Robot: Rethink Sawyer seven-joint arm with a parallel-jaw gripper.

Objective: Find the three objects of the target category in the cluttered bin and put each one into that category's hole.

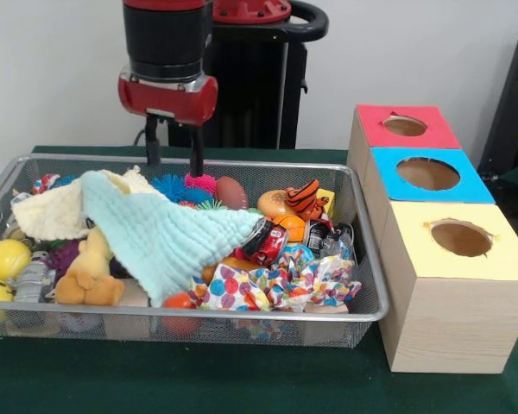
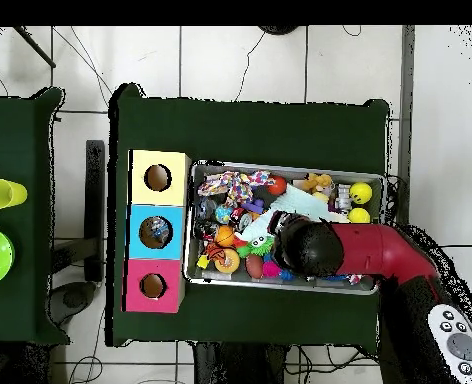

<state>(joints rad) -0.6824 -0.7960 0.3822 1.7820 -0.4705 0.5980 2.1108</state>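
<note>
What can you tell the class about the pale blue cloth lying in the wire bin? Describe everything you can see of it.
The pale blue cloth looks like soft, waffle-textured fabric, crumpled and draped diagonally over the toys in the bin. Its upper end lies against a cream cloth at the back left; its lower edge hangs beside a tan plush toy and reaches a red drink can. The gripper hangs above its top end, fingers apart, not touching it. In the overhead view the arm partly hides it.

Front camera faces the robot closely; overhead looks straight down (both share the bin (image 1: 367, 250)).
</note>
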